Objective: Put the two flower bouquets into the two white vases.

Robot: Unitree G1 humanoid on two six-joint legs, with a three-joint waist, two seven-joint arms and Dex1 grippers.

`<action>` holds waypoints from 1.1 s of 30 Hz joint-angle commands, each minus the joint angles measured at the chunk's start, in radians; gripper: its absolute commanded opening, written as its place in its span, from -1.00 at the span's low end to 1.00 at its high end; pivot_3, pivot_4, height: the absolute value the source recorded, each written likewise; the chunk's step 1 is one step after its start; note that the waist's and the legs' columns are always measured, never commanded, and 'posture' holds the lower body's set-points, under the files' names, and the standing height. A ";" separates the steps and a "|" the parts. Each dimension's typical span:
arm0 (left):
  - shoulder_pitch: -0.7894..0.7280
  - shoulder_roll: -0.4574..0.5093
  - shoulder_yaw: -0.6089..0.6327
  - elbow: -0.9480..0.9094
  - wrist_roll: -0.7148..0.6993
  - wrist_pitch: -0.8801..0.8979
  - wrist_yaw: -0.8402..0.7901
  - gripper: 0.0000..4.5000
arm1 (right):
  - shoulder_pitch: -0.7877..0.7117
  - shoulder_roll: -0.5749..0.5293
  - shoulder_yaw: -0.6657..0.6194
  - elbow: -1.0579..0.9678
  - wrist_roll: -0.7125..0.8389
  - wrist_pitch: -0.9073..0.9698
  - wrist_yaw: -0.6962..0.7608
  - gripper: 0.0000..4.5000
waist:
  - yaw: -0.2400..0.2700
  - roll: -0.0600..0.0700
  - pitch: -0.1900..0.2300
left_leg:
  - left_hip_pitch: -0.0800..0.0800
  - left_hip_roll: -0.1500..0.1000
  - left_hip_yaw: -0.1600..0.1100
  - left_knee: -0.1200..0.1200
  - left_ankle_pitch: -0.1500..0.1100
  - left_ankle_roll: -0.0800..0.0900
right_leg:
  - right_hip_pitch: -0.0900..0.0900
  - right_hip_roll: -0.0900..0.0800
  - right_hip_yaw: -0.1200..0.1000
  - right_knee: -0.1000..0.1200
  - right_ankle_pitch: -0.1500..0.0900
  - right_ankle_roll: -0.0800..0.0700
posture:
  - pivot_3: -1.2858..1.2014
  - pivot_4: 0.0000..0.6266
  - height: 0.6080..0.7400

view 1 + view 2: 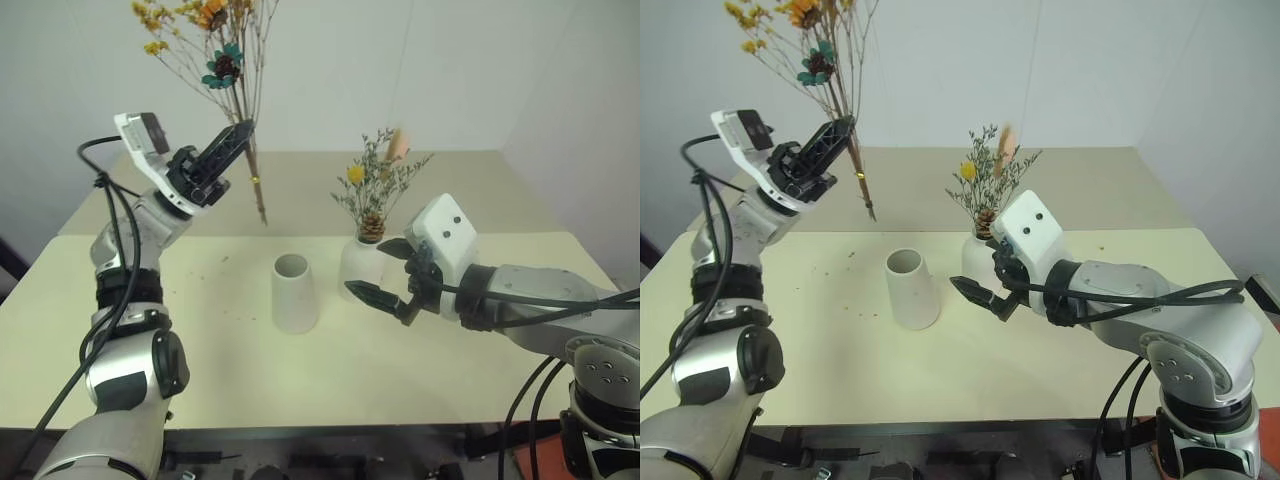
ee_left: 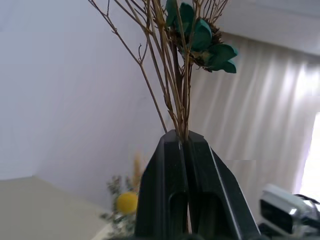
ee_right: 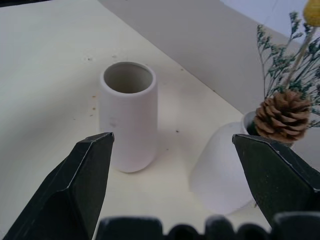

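While the top of the large yellow-orange bouquet (image 1: 222,60) is running out past the upper edge of both head views, its blooms are only partly showing: a teal flower and some yellow sprays, with an orange head cut off at the frame. Its stalks are hanging free below the grip, their ends in the air above the table (image 1: 480,190), behind and to the left of the cone vase (image 1: 294,293). The rounded vase (image 1: 358,268) is standing just to the right of the cone vase, and its lower right side is hiding behind the right gripper (image 1: 392,272). The small grey-green bouquet (image 1: 377,187) is already sitting in it, pine cone at the neck, a yellow ball and a pink plume above; the stems inside cannot be seen.

Raised at the left, the left gripper (image 1: 233,140) is pointing up and toward the middle, with its jaws pressing tight together on the thin stalks of the large bouquet, as the left wrist view is showing plainly. The right arm is reaching in low from the right, roughly level, with its fingers spreading wide and gripping nothing; whether they are touching the rounded vase is hard to make out. In the right wrist view the cone vase is standing empty, its mouth open.
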 commanded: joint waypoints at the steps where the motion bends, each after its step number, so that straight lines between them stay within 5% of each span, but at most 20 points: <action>1: -0.038 0.004 -0.044 0.046 0.037 -0.050 -0.119 -0.97 | 0.004 0.012 -0.021 -0.041 -0.018 -0.027 -0.025 1.00 | -0.007 0.000 0.000 | 0.000 0.000 0.000 0.000 0.000 0.000 | 0.000 0.000 0.000 0.000 0.000 0.000 | 0.03 -0.52 1.00; 15: 0.034 -0.064 -0.142 0.066 0.052 -0.240 -0.245 -0.97 | 0.023 0.027 -0.032 -0.051 0.020 -0.003 -0.050 1.00 | -0.018 0.000 0.000 | 0.000 0.000 0.000 0.000 0.000 0.001 | 0.000 0.000 0.000 0.000 0.000 0.000 | 0.03 -0.52 1.00; 33: 0.141 -0.008 -0.314 0.026 0.041 -0.376 -0.245 -0.97 | 0.025 0.007 -0.039 -0.040 0.047 -0.008 -0.050 1.00 | -0.019 0.000 0.000 | 0.000 0.000 0.000 0.000 -0.001 0.001 | 0.000 0.000 0.001 0.000 0.000 0.000 | 0.03 -0.52 1.00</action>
